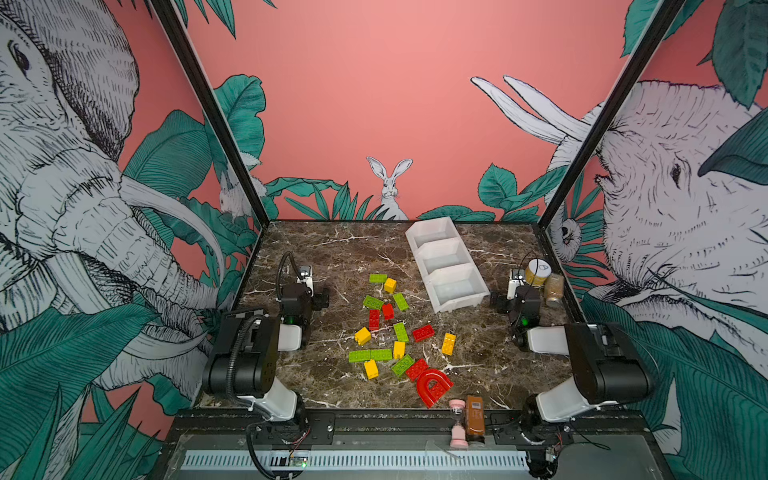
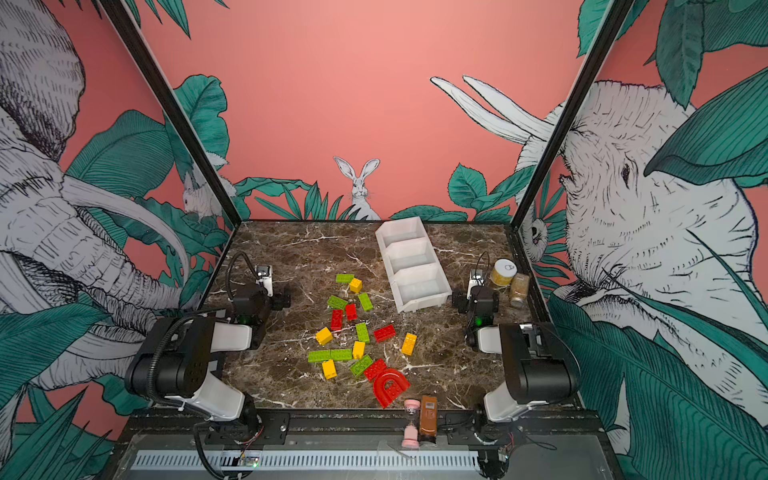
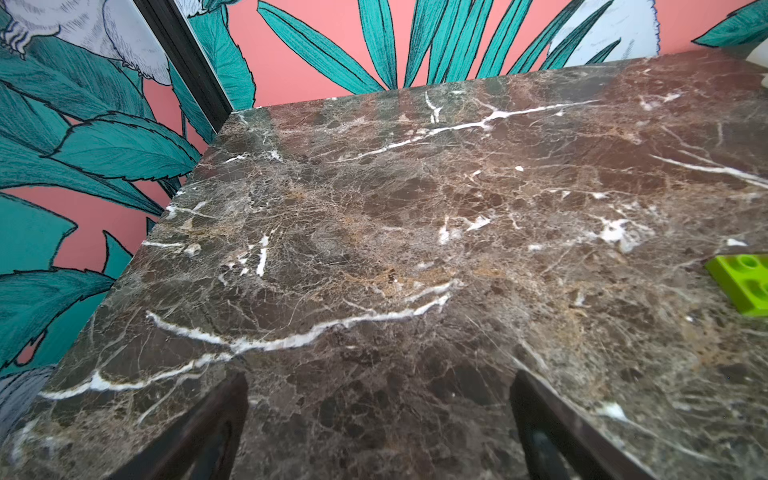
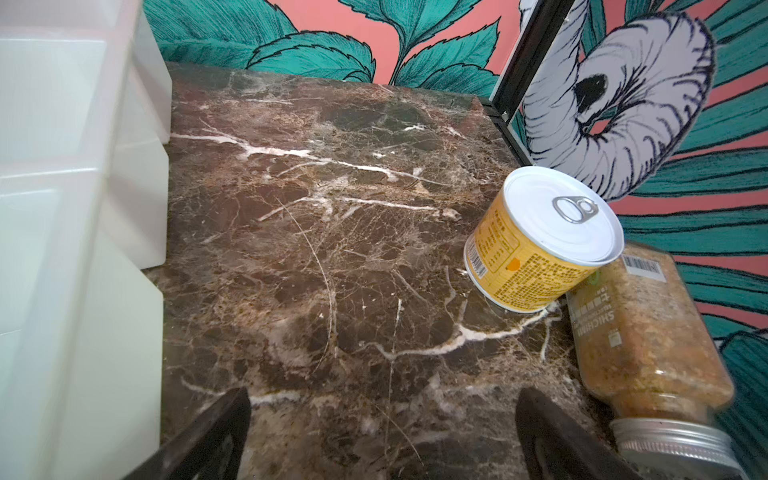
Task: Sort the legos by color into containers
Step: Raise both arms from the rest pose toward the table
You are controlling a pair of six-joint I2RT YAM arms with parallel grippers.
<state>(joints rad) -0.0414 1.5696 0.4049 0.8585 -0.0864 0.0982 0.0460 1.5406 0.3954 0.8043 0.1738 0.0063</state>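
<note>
Lime green, yellow and red legos [image 1: 395, 328] [image 2: 357, 328] lie scattered on the middle of the marble table in both top views. A red arch piece [image 1: 434, 386] lies nearest the front. The containers [image 1: 446, 262] [image 2: 413, 266], three joined white bins, stand empty behind the pile, slanting towards the back. My left gripper [image 3: 380, 399] is open over bare marble left of the pile, with one green lego [image 3: 744, 286] at the edge of its view. My right gripper [image 4: 382, 403] is open over bare marble, with the containers [image 4: 62, 208] on one side of it.
A yellow can [image 4: 540, 253] [image 1: 537, 272] and a spice jar [image 4: 648, 332] lying on its side sit by the right wall, close to the right gripper. A pink hourglass [image 1: 458, 424] and a brown bottle [image 1: 475, 417] stand at the front edge. Patterned walls enclose three sides.
</note>
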